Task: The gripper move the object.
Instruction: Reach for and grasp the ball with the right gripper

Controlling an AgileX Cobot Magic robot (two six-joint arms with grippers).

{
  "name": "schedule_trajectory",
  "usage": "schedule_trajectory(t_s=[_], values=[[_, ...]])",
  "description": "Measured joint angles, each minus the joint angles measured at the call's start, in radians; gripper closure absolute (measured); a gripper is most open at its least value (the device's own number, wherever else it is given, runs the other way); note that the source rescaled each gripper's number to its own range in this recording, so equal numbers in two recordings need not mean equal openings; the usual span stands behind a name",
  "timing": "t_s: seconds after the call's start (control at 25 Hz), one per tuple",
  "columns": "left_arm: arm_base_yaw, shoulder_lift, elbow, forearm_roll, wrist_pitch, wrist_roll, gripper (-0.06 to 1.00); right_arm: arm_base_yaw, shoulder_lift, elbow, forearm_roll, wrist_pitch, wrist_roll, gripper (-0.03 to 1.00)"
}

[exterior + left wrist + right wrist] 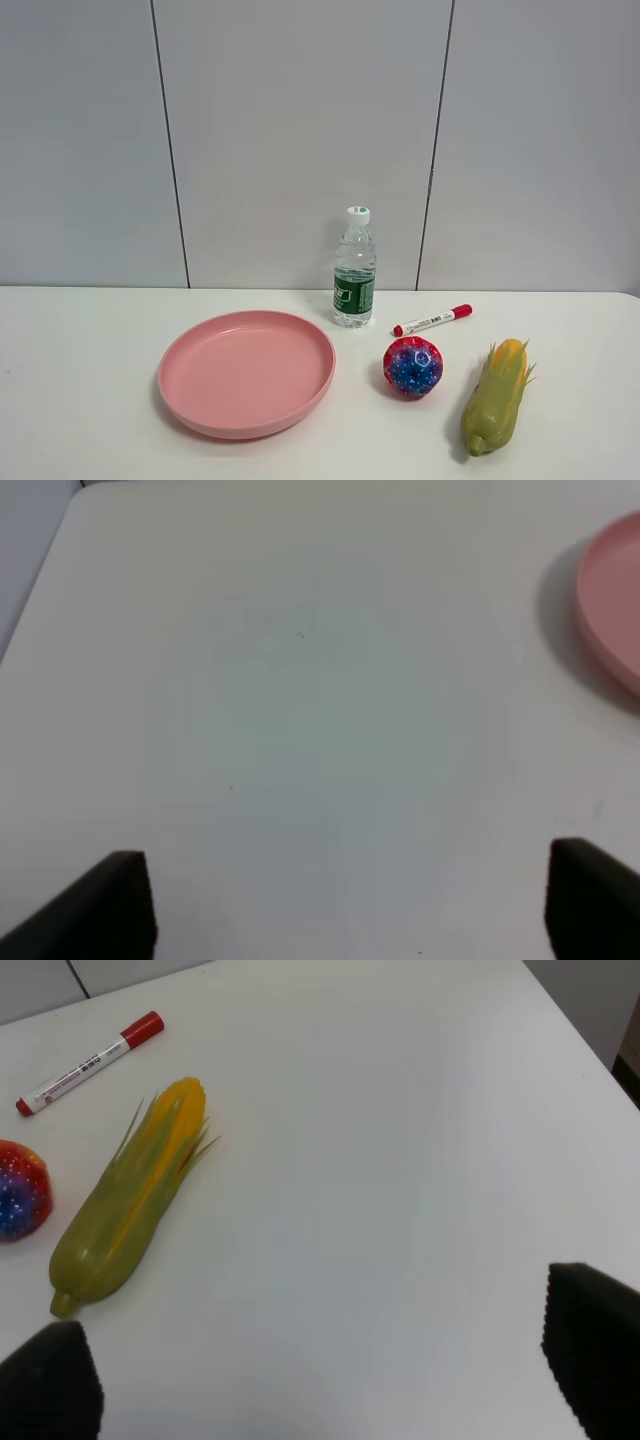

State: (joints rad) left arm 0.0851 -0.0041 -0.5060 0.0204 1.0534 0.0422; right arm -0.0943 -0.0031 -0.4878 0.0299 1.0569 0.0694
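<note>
The small bumpy red ball with a blue patch (413, 366) lies on the white table between the pink plate (215, 405) and the corn cob (495, 398). It also shows at the edge of the right wrist view (20, 1203). No arm shows in the exterior high view. My left gripper (350, 905) is open over bare table, with the plate's rim (612, 605) off to one side. My right gripper (320, 1365) is open and empty over bare table, apart from the corn cob (130, 1205) and the ball.
A water bottle (354, 268) stands behind the plate near the wall. A red-capped marker (432, 320) lies behind the ball; it also shows in the right wrist view (88, 1063). The table's right edge (575, 1020) is near the right gripper.
</note>
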Motion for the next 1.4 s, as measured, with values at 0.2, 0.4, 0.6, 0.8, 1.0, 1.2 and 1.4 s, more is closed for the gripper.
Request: schedule_trajectory(t_s=[0.2, 0.4, 0.6, 0.8, 1.0, 1.2, 1.4], values=[[0.000, 0.000, 0.000, 0.000, 0.000, 0.000, -0.06, 0.000, 0.000, 0.000, 0.000, 0.000, 0.000, 0.16], [0.000, 0.000, 0.000, 0.000, 0.000, 0.000, -0.06, 0.000, 0.000, 0.000, 0.000, 0.000, 0.000, 0.16], [0.000, 0.000, 0.000, -0.001, 0.000, 0.000, -0.06, 0.000, 0.000, 0.000, 0.000, 0.000, 0.000, 0.16], [0.000, 0.000, 0.000, -0.001, 0.000, 0.000, -0.06, 0.000, 0.000, 0.000, 0.000, 0.000, 0.000, 0.16], [0.000, 0.000, 0.000, -0.001, 0.000, 0.000, -0.06, 0.000, 0.000, 0.000, 0.031, 0.000, 0.000, 0.16], [0.000, 0.000, 0.000, -0.001, 0.000, 0.000, -0.06, 0.000, 0.058, -0.025, 0.097, -0.007, -0.035, 0.16], [0.000, 0.000, 0.000, -0.001, 0.000, 0.000, -0.06, 0.000, 0.330, -0.182, 0.116, -0.085, -0.158, 0.16]])
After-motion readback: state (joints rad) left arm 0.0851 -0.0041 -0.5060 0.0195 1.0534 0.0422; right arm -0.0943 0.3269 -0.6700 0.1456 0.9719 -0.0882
